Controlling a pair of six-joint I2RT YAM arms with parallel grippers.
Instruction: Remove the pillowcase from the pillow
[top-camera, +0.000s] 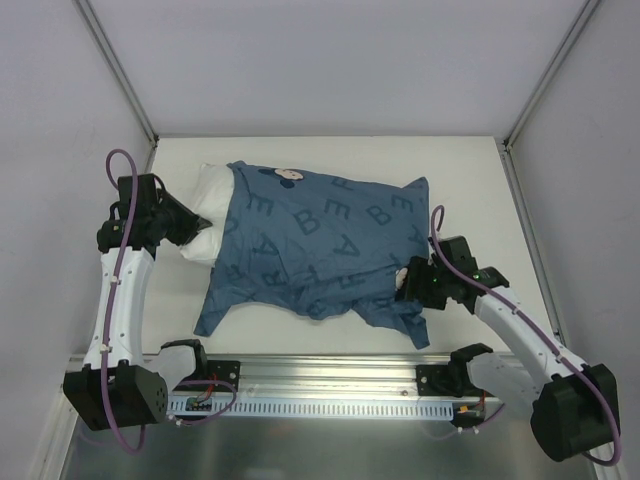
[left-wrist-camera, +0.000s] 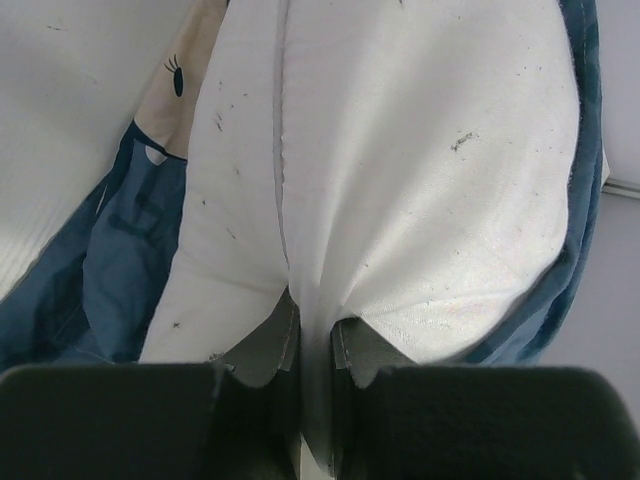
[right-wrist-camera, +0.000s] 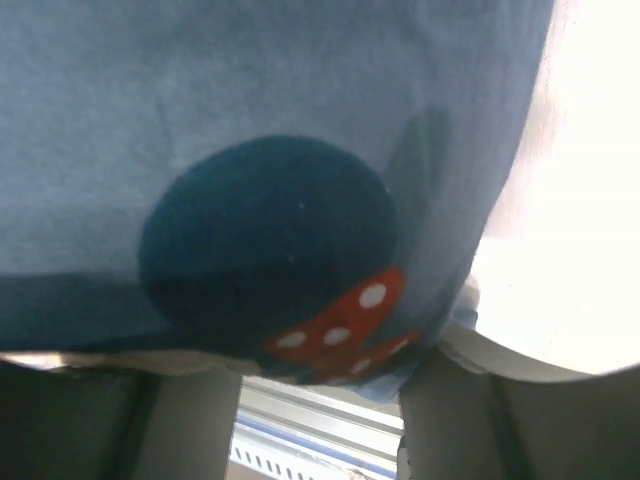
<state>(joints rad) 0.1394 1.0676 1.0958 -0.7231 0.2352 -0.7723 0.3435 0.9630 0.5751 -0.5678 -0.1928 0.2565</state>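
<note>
The blue pillowcase (top-camera: 320, 250), printed with dark letters, covers most of the white pillow (top-camera: 212, 190), whose bare end sticks out at the left. My left gripper (top-camera: 195, 228) is at that end. In the left wrist view it (left-wrist-camera: 315, 340) is shut on a pinched fold of the pillow (left-wrist-camera: 400, 200), with pillowcase (left-wrist-camera: 110, 260) edges on both sides. My right gripper (top-camera: 405, 280) is at the pillowcase's near right part. In the right wrist view its jaws (right-wrist-camera: 320, 360) stand apart, and pillowcase (right-wrist-camera: 250, 120) fabric with a red dotted bow hangs over and between them.
The white table (top-camera: 450, 170) is boxed in by grey walls at the back and on both sides. An aluminium rail (top-camera: 330, 385) runs along the near edge between the arm bases. A loose pillowcase corner (top-camera: 205, 322) lies near the left base.
</note>
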